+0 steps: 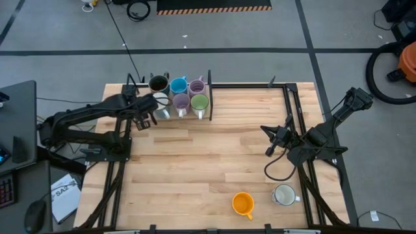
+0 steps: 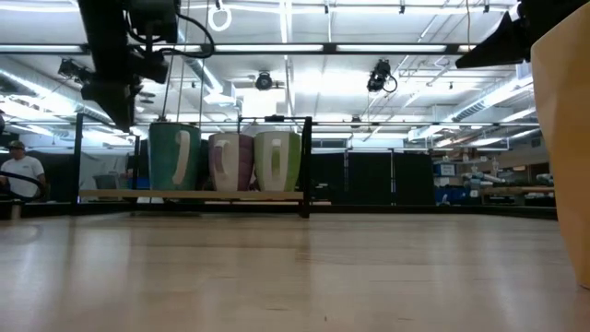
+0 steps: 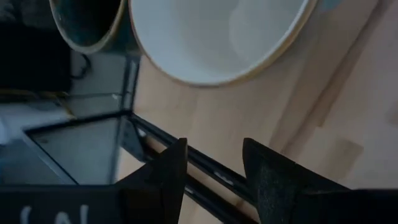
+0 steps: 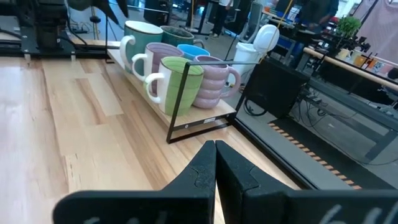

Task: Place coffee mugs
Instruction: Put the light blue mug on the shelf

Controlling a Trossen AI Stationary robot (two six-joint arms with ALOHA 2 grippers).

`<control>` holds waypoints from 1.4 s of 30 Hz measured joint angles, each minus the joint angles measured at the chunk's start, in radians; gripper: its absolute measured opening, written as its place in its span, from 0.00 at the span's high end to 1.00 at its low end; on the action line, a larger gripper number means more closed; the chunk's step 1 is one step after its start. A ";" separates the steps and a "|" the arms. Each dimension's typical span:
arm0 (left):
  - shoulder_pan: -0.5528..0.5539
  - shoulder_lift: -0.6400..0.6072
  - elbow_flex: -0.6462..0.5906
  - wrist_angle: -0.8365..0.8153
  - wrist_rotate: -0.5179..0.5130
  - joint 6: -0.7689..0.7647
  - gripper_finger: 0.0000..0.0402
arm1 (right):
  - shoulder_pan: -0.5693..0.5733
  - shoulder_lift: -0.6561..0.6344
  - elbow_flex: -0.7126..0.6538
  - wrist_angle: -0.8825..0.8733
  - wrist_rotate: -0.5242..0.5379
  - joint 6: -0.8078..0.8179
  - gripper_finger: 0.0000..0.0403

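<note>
Placing step just at its end on the left side: left gripper (image 1: 151,117) hovering at the rack (image 1: 209,97) on the far edge of the surface (image 1: 208,169), fingers (image 3: 163,177) apart, nothing between them in left wrist view. White mug (image 1: 160,106) directly beside the gripper, standing upright in the front row; rim visible just ahead of the fingers, not touched as far as visible.

Six mugs in the rack, two rows: dark brown mug (image 1: 158,83), blue mug (image 1: 178,85), lilac mug (image 1: 197,86) behind; white mug, second lilac mug (image 1: 181,103), green mug (image 1: 199,103) in front. All upright, touching or nearly so.

Two left loose near the front edge, well apart from the rack: orange mug (image 1: 242,204) standing upright, other white mug (image 1: 283,195) upright just beside it on the right.

Right gripper (image 1: 272,140) parked over the right middle of the surface, fingers pressed together, empty.

Judged stage: six of eight done. Next move likely a retreat of the left arm clear of the rack without bumping the white mug, then a pick of one loose mug. Orange one needs no righting; right arm nearer both. Remaining rack space hard to tell.
</note>
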 joint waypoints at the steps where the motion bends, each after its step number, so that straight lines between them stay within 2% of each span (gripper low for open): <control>1: 0.000 0.004 -0.004 0.011 -0.009 0.015 0.60 | 0.000 0.000 0.000 0.006 -0.001 -0.009 0.97; 10: -0.002 0.016 -0.094 0.080 -0.075 0.054 0.60 | 0.000 0.000 0.000 0.008 -0.020 -0.015 0.97; 15: -0.031 0.016 -0.150 0.189 -0.124 0.083 0.61 | 0.000 0.000 0.000 0.008 -0.022 -0.015 0.97; 29: -0.048 0.013 -0.152 0.286 -0.168 0.105 0.69 | 0.000 0.000 0.000 0.008 -0.023 -0.015 0.97; 42: -0.040 0.013 -0.152 0.384 -0.170 0.115 0.69 | 0.000 0.000 0.000 0.008 -0.023 -0.015 0.97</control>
